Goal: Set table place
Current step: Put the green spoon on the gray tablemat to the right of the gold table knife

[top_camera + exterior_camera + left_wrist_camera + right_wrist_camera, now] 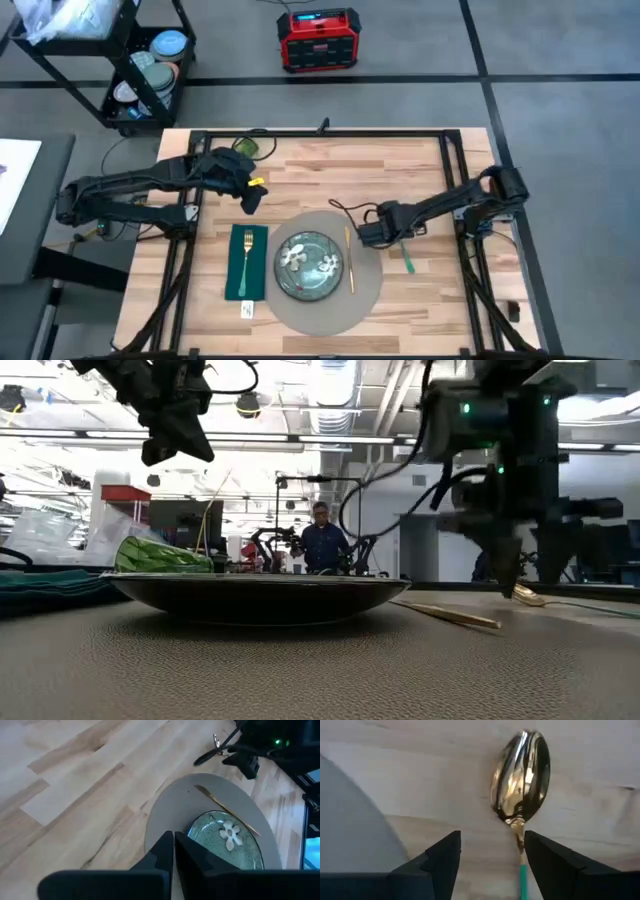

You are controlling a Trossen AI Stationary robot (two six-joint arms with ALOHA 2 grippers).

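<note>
glossy gold spoon (521, 776) on wooden table (445, 785)

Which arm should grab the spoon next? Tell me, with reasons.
Right. The right gripper is open, with the gold spoon and its green handle lined up between its fingers, on the table beside the placemat. The left gripper is shut and sits above the napkin, across the plate.

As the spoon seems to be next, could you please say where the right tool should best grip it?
Grip the gold spoon with the green handle at its thin neck, from straight above: it lies flat on the light wooden table, and the open right tool already straddles the neck.
</note>
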